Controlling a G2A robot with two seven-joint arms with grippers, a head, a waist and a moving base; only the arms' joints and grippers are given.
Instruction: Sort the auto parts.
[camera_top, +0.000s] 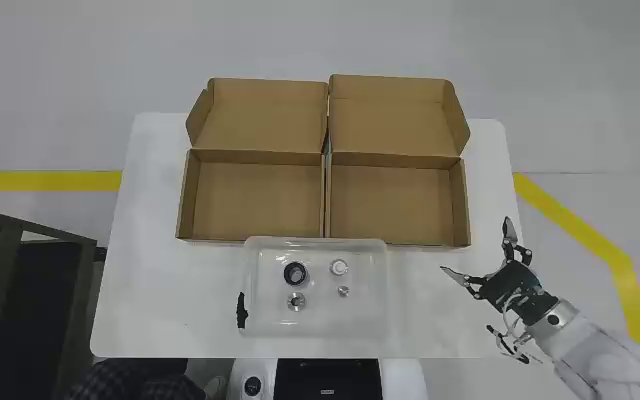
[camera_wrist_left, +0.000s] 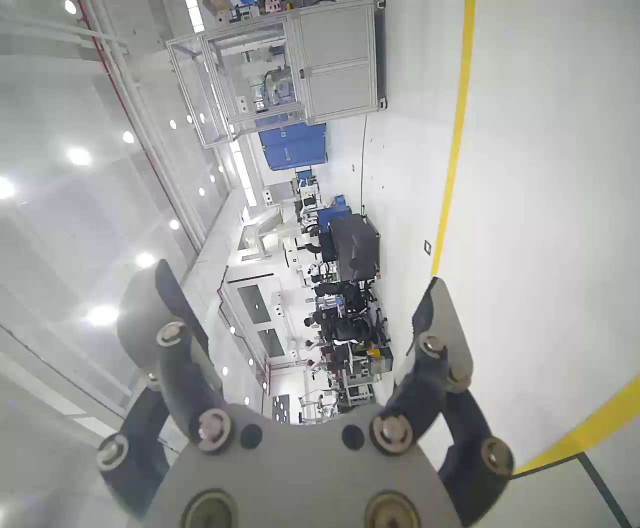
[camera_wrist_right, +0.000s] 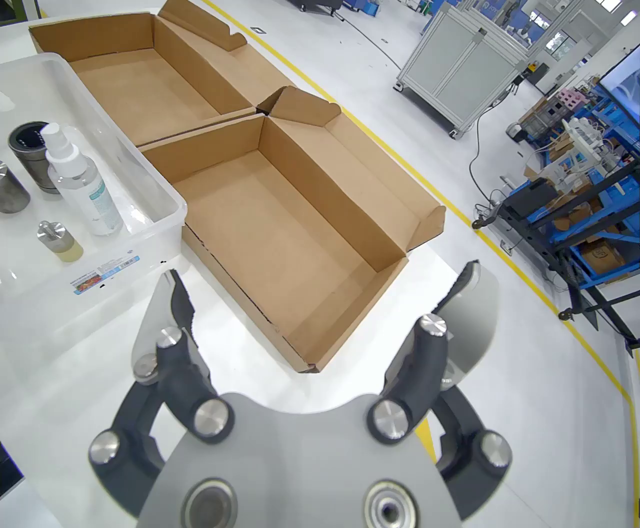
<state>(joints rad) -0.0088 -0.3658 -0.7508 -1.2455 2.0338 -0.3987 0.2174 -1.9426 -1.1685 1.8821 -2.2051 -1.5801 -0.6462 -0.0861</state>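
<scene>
A clear plastic tray (camera_top: 367, 312) stands at the table's front middle. In it are a black cylinder (camera_top: 295, 272), a white-capped spray bottle (camera_top: 340, 267), a metal cylinder (camera_top: 295, 302) and a small metal-capped piece (camera_top: 343, 290). The right wrist view shows the same tray (camera_wrist_right: 150, 235), black cylinder (camera_wrist_right: 30, 145), spray bottle (camera_wrist_right: 85, 190), metal cylinder (camera_wrist_right: 7, 192) and small piece (camera_wrist_right: 56, 241). My right gripper (camera_top: 478, 250) (camera_wrist_right: 320, 280) hovers open and empty over the table's right front, to the right of the tray. My left gripper (camera_wrist_left: 300, 277) is open and empty, facing the hall.
Two open, empty cardboard boxes stand side by side behind the tray, the left one (camera_top: 252, 200) (camera_wrist_right: 135, 75) and the right one (camera_top: 395, 205) (camera_wrist_right: 280, 220). A small black item (camera_top: 240, 310) sits at the tray's left front edge. The table's right edge is close to the right gripper.
</scene>
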